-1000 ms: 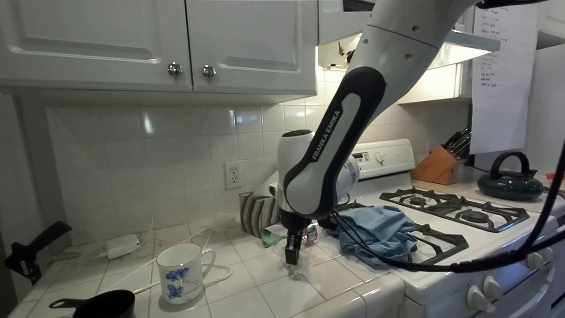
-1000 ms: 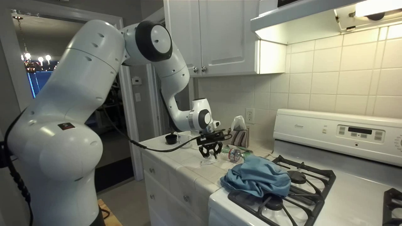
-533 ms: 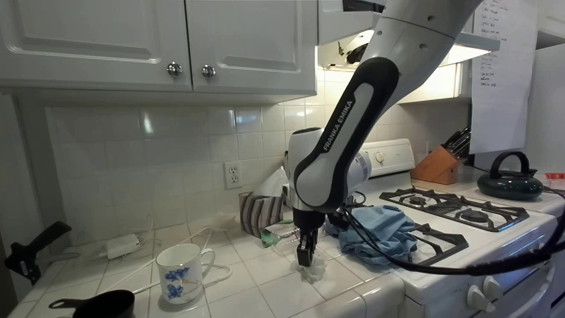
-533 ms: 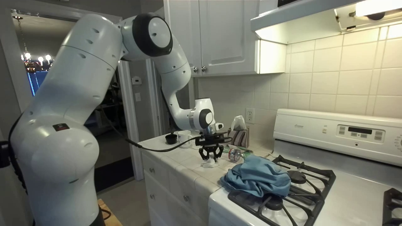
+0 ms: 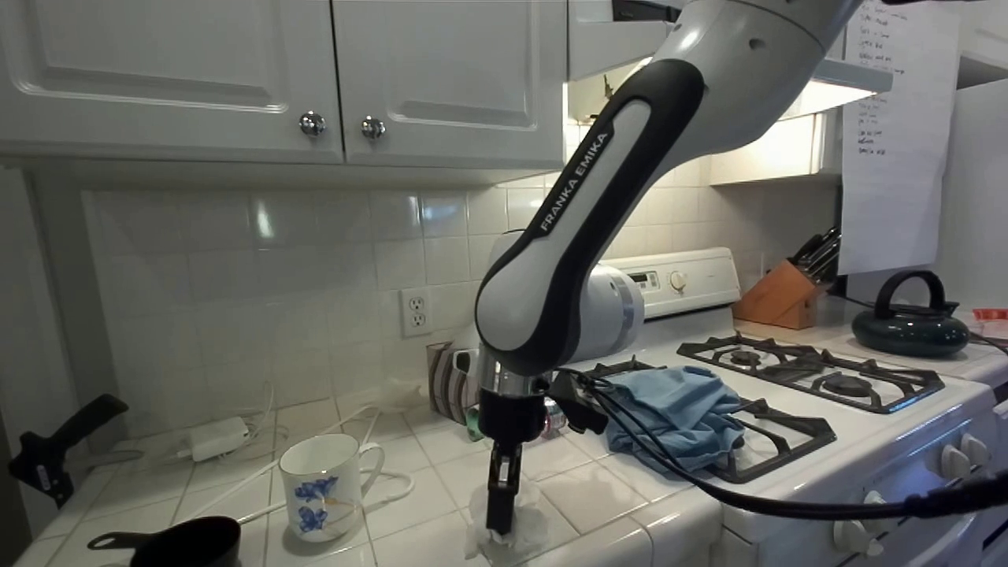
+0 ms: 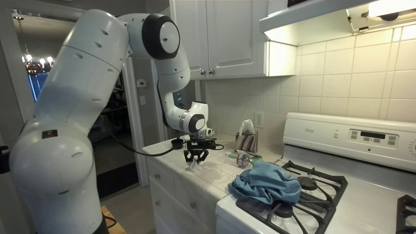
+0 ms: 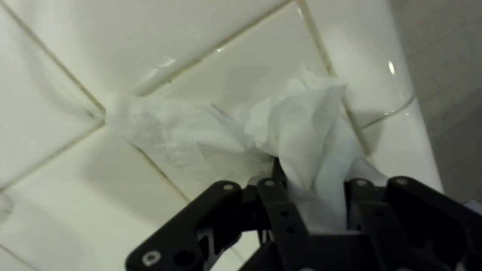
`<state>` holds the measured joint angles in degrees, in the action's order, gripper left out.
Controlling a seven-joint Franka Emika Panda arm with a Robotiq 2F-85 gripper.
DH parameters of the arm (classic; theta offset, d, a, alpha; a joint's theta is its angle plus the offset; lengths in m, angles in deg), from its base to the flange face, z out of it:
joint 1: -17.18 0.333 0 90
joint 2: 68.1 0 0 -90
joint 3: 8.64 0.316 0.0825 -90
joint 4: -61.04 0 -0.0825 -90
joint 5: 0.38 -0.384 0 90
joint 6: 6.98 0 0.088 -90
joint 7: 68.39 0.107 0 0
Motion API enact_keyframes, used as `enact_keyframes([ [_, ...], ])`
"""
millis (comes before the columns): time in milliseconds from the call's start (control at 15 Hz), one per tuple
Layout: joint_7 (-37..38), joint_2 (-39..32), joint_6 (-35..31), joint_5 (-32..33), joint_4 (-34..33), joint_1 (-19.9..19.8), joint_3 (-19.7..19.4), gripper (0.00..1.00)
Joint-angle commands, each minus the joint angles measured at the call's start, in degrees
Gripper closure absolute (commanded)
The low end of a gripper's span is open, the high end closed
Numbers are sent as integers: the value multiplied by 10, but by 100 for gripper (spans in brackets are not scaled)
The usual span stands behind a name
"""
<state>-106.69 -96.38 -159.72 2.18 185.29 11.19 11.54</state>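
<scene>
A crumpled white tissue point(image 7: 301, 128) is bunched between the black fingers of my gripper point(image 7: 311, 180) in the wrist view. Its loose part trails over the tiled counter point(image 7: 124, 177) to the left. The fingertips' inner faces are hidden by its folds. In an exterior view the gripper point(image 5: 501, 516) points straight down, low over the counter near its front edge, with the tissue point(image 5: 529, 524) spread around the tips. Another exterior view has the gripper point(image 6: 196, 158) with the tissue point(image 6: 194, 165) hanging beneath it, touching the tiles.
Left of the gripper stand a flowered white mug point(image 5: 319, 488) and a small black pan point(image 5: 189, 543). Behind are a striped tissue box point(image 6: 247, 143) and a plastic bottle point(image 6: 240, 159) on its side. A blue cloth point(image 6: 265, 183) lies on the stove. The counter edge point(image 7: 403, 82) drops off nearby.
The gripper first shifted slightly toward the stove, then swept back away from it and closer to the counter's front edge. The tissue travelled along with it, dragging on the tiles.
</scene>
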Motion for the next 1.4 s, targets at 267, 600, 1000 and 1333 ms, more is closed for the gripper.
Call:
enact_keyframes([
  [267,113,57,-51,19,72,55,-78,97],
  [600,289,118,-126,113,157,133,-207,97],
  [1000,535,124,-131,272,147,273,-417,97],
  [1333,487,68,-128,186,116,204,-311,97],
])
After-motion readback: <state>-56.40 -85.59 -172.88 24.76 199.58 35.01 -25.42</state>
